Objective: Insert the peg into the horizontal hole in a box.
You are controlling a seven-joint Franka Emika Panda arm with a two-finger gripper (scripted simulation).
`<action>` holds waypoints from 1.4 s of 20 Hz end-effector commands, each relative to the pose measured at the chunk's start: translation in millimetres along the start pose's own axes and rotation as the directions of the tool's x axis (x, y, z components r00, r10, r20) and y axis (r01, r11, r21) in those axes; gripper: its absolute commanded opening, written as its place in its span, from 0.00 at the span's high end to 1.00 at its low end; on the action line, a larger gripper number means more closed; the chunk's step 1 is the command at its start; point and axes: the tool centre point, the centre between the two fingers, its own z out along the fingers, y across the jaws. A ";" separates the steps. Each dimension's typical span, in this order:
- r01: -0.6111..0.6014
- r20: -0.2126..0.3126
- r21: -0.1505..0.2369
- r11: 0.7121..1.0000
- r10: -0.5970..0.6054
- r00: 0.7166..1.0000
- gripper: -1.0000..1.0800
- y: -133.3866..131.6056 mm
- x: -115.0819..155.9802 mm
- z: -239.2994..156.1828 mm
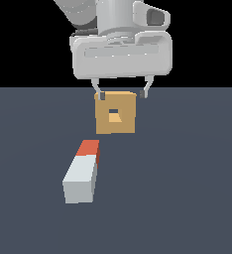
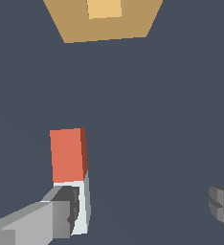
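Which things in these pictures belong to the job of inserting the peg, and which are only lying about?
Belong to the job:
- the peg, lying on the floor, its orange-red end towards the box
- the box, standing upright
- the hole in the box's face
- the gripper, open, holding nothing

Only lying about:
- nothing; only the bare floor shows besides.

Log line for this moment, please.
gripper: open, raised, empty | peg: lying on floor, ungrasped, orange end toward box | hole: empty

pale grey peg (image 1: 81, 177) with orange-red end, tan box (image 1: 116, 113), seemingly matte
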 end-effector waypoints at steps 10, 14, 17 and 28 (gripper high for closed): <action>0.012 0.002 0.008 1.000 -0.012 1.000 0.04 -14.1 -14.3 15.6; 0.025 0.005 0.017 1.000 -0.026 1.000 0.04 -30.8 -31.8 34.3; 0.039 0.008 0.026 0.999 -0.039 0.999 0.04 -46.9 -49.2 52.4; 0.072 0.014 0.048 0.996 -0.072 0.997 0.04 -82.9 -93.7 96.0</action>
